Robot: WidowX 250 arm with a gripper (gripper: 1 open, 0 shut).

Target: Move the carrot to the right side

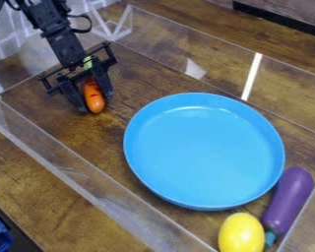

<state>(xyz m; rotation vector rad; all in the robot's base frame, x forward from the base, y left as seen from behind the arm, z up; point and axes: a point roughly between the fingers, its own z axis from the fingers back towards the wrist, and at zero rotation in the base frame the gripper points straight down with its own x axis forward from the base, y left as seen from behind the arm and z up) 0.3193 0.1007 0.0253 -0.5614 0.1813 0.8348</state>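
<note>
We see the hand (88,87) clamped on the carrot (94,97), low over the table (42,192) at upper left. The blue plate (205,150) sits empty; eggplant (289,198) and lemon (242,234) lie just beside its lower right rim.

Glossy plastic on dark wood

The blue plate (207,153), lemon (242,234) and eggplant (289,198) look like smooth plastic; the tabletop (68,133) is grained wood behind clear, reflective acrylic walls (68,167).

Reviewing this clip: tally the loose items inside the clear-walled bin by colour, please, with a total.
Orange: 1, the carrot, in the gripper
Blue: 1, the plate
Purple: 1, the eggplant
Yellow: 1, the lemon
Total: 4
</note>
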